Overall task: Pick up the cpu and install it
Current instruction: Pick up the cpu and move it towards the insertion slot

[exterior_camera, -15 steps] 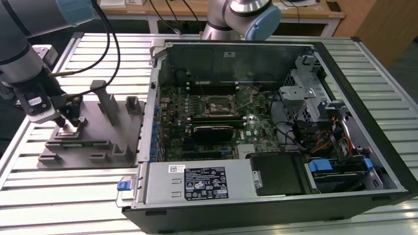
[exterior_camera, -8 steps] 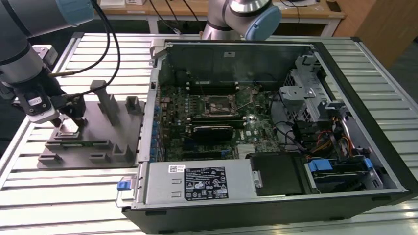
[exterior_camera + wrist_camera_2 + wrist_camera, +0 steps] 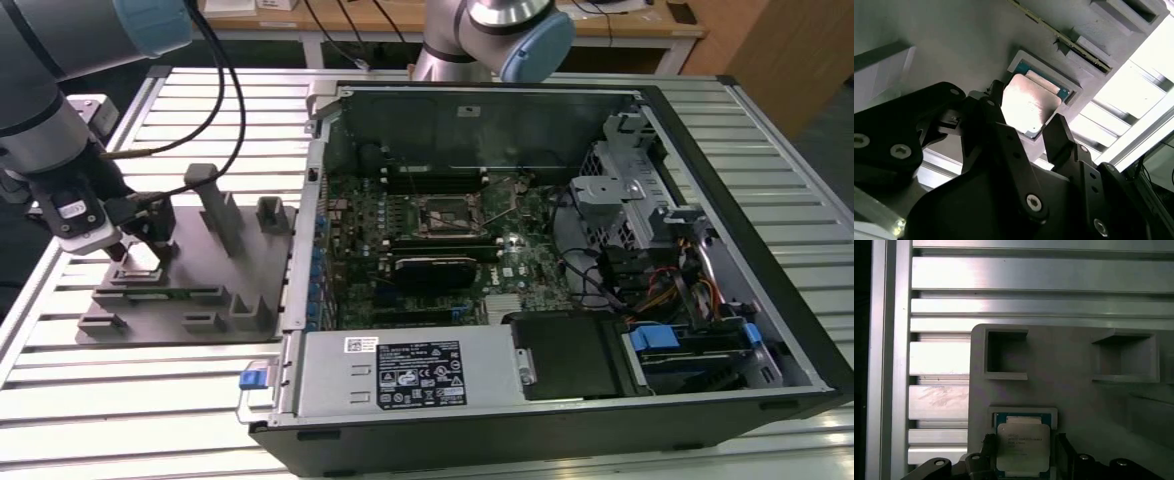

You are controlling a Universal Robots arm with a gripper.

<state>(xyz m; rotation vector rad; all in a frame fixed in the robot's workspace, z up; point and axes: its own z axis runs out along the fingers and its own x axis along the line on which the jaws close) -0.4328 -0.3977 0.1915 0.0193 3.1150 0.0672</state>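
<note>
A Universal Robots arm (image 3: pixel 54 120) reaches down over a grey fixture block (image 3: pixel 200 290) on a slatted aluminium table (image 3: pixel 134 400), at the exterior view's left, with its gripper (image 3: pixel 134 258) lowered to the block's left side. In both wrist views the cpu (image 3: pixel 1029 102) (image 3: pixel 1023 445), a flat square chip with a bright metal top and a thin green border, lies in a shallow square pocket of the fixture block (image 3: pixel 1069 355). The gripper (image 3: pixel 1026 117) (image 3: pixel 1024 450) hangs directly over it. Its two black fingers (image 3: pixel 1056 132) are spread apart and straddle the chip, one at each of two opposite edges. In the first wrist view a sliver of the pocket's frame shows between one finger (image 3: pixel 1061 450) and the chip's side. Two empty rectangular recesses (image 3: pixel 1006 352) sit further along the same block, and grey upright posts (image 3: pixel 214 200) rise from it in the exterior view. Just beside the block, toward the exterior view's right, an open computer case (image 3: pixel 787 300) lies on its side on the table. The green motherboard (image 3: pixel 521 265) is exposed, and its dark, metal-framed socket (image 3: pixel 445 213) sits near the middle of the board, well apart from the gripper. Black cables (image 3: pixel 220 90) trail from the arm across the table's slats.
</note>
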